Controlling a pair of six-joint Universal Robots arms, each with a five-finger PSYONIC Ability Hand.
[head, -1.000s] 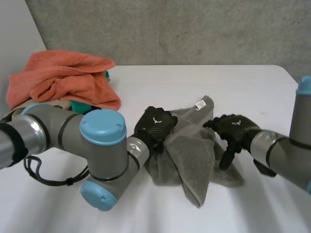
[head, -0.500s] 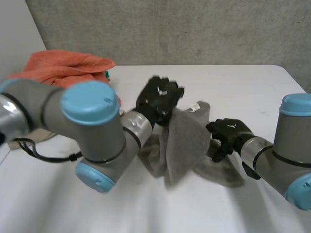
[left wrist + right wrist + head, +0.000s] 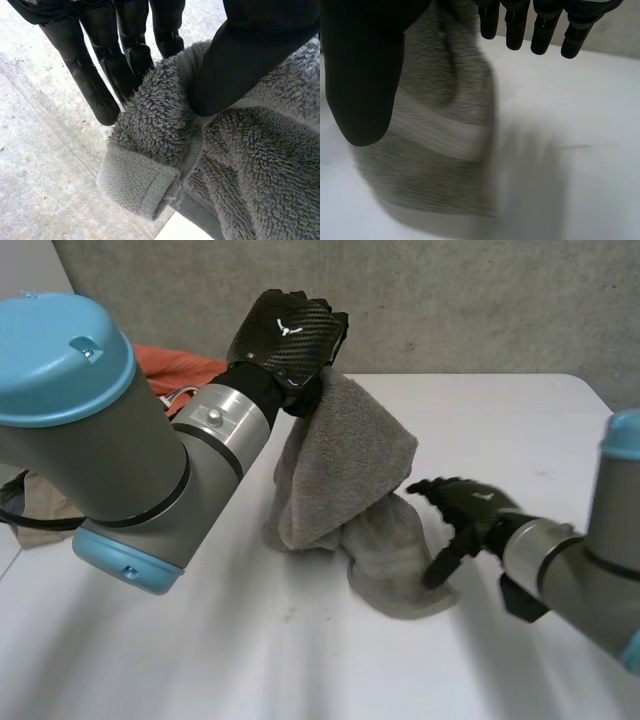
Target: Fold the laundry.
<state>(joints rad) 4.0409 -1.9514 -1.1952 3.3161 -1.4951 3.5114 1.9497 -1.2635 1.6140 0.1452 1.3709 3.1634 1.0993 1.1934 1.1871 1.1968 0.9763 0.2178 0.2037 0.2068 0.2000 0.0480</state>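
Note:
A grey towel [image 3: 340, 465] hangs from my left hand [image 3: 288, 335], which is raised high over the table. In the left wrist view its thumb [image 3: 240, 65] pinches an edge of the grey towel [image 3: 240, 165] against the fingers [image 3: 100, 75]. The towel's lower end [image 3: 395, 560] still rests on the white table [image 3: 520, 430]. My right hand [image 3: 465, 510] is low beside that lower end, fingers straight and spread, holding nothing. In the right wrist view the towel [image 3: 440, 140] lies under the thumb [image 3: 362, 75], apart from the fingertips [image 3: 540, 30].
An orange towel [image 3: 185, 362] lies at the table's far left behind my left arm [image 3: 100, 440]. A beige cloth [image 3: 30, 505] shows at the left edge. A grey wall stands behind the table.
My left hand has closed on the towel's edge and lifted it up and back off the table. My right hand has stayed open and low over the table.

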